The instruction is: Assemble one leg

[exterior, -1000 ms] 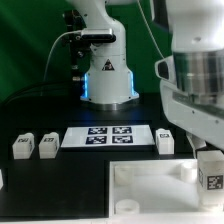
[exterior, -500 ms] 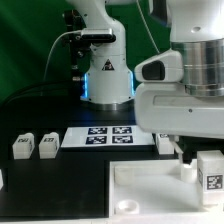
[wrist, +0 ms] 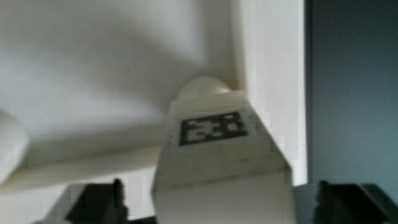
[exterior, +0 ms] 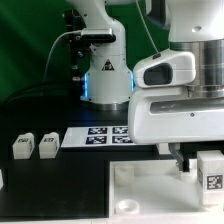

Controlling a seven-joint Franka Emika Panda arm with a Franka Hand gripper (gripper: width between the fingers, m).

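Leg (exterior: 211, 170) upright at the tray's (exterior: 140, 192) near corner, at the exterior view's right. The tool (wrist: 214, 198) straddles it with jaws apart and a gap on each side: released, grasping nothing. Whether the leg sits in its socket cannot be told, so gripping and fastening appear left to do. A second leg (exterior: 22, 146) and a third leg (exterior: 46, 145) lie on the table (exterior: 60, 195).
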